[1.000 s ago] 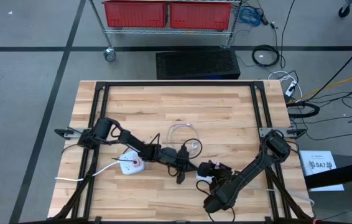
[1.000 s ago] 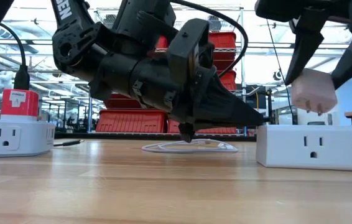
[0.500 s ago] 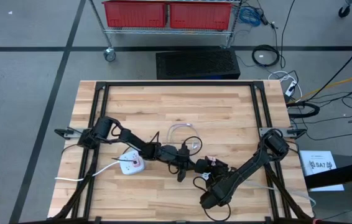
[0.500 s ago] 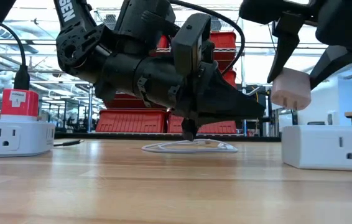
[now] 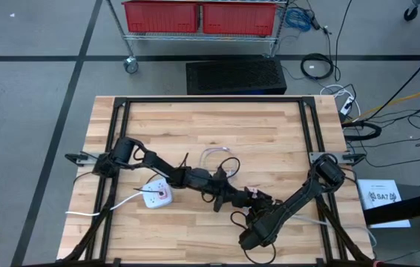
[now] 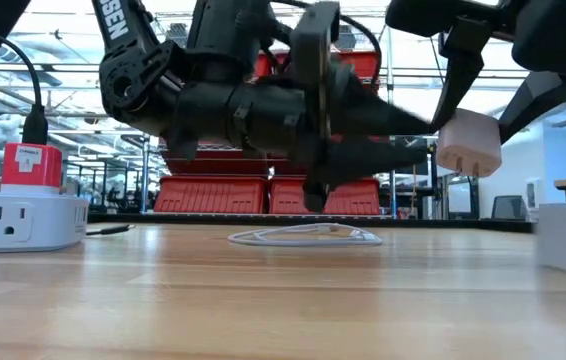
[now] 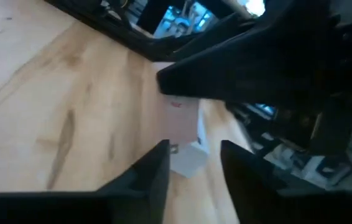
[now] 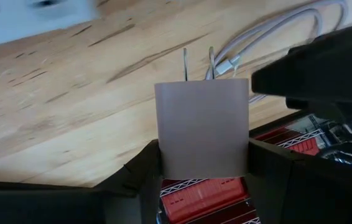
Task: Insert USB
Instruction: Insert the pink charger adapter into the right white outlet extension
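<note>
White USB wall charger (image 8: 202, 127), a rounded block with two metal prongs projecting from one end (prongs visible in the right wrist view and the low view), held off the tabletop between dark fingers (image 8: 140, 171). White USB cable (image 5: 220, 157) lies loosely coiled on the wooden table, its connector end (image 8: 226, 65) near the prongs.

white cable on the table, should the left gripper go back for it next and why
Probably not. The left gripper is open and empty beside the charger block that the right gripper holds, while the white cable lies loose on the table. Closing on the charger block seems the next move.
</note>
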You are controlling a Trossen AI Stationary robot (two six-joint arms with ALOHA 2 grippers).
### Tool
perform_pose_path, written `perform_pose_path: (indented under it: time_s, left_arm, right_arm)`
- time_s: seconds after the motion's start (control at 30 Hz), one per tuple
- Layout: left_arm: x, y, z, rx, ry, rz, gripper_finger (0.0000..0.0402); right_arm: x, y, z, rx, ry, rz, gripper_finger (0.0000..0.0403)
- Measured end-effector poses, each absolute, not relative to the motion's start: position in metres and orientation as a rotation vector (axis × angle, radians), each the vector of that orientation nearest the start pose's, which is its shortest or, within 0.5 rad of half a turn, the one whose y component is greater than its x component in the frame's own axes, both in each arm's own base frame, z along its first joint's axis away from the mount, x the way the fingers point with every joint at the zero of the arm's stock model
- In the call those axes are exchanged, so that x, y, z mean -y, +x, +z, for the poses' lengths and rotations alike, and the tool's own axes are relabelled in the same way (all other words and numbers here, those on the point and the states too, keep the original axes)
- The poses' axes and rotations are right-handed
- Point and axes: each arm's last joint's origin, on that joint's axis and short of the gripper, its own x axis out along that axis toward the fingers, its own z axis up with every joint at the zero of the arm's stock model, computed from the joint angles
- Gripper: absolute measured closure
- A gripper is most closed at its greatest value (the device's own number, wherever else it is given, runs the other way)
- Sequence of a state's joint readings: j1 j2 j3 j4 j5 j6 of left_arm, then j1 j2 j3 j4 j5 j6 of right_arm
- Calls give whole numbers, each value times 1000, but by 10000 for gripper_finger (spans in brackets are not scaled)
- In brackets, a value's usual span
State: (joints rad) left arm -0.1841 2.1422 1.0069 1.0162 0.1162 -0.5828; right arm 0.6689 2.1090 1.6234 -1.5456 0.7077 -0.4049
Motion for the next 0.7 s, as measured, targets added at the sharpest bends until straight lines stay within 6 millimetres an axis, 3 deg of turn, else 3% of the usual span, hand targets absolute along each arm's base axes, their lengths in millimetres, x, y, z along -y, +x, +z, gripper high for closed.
perform_pose_path:
  time_s: [0.2,0.7]
  left_arm:
    - [80,415,122,-214,-587,-251,199]
    - [76,420,122,-236,-573,-194,196]
  right_arm:
    - [-209,295,188,-1621,-1609,314,245]
    - [-210,297,187,-1596,-1611,321,245]
